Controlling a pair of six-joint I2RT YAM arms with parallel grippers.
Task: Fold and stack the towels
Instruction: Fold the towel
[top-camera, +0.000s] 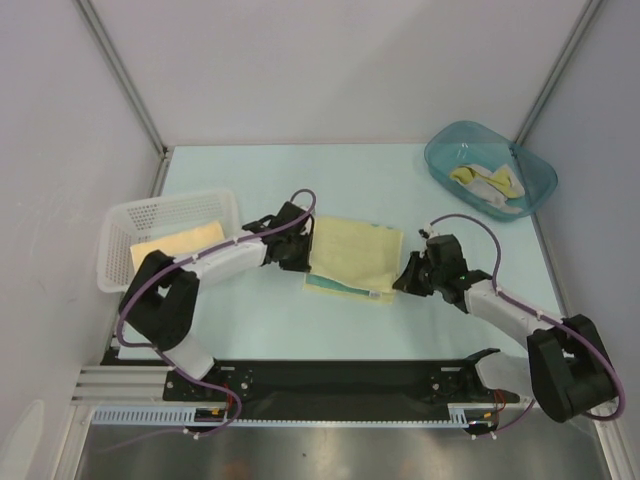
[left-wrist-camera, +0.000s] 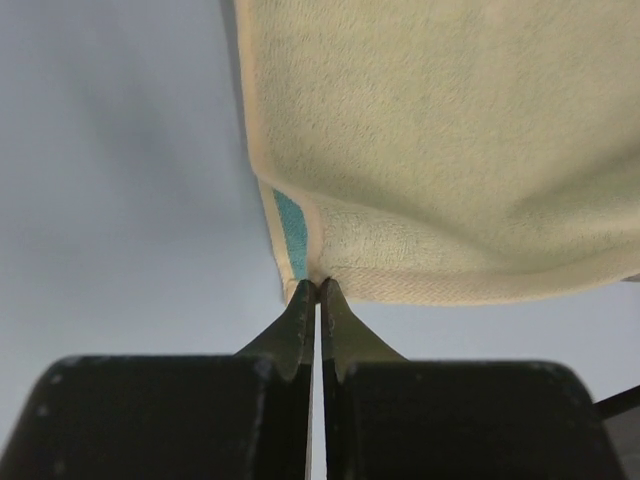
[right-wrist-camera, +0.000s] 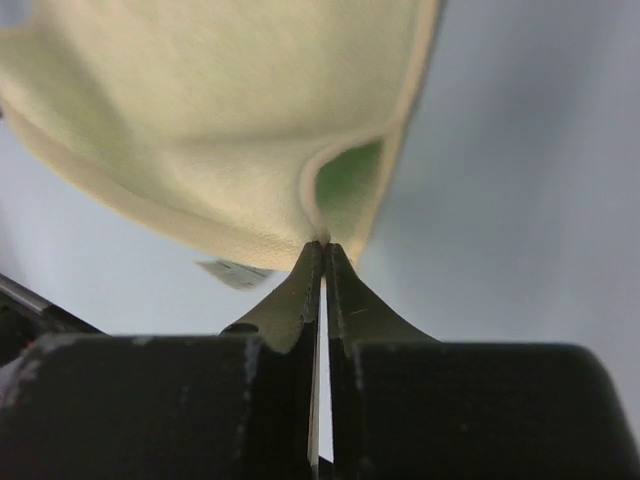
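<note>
Pale yellow, teal-edged soft towel (top-camera: 352, 255) pinched at 2 sides
Left gripper (left-wrist-camera: 318, 287) and right gripper (right-wrist-camera: 322, 245) each clamp a corner.

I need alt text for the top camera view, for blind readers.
Two robot arms pinch a pale yellow towel, the left pincer at its left edge, the right pincer at its right. A white basket holds a yellow towel; a teal tub holds more cloths.

- Centre of the frame: towel (top-camera: 352, 255), pale yellow with a teal edge stripe.
- Left: basket (top-camera: 160, 212), white mesh; cloth (top-camera: 178, 246) inside, deeper yellow.
- Upper right: tub (top-camera: 443, 152), translucent teal.
</note>
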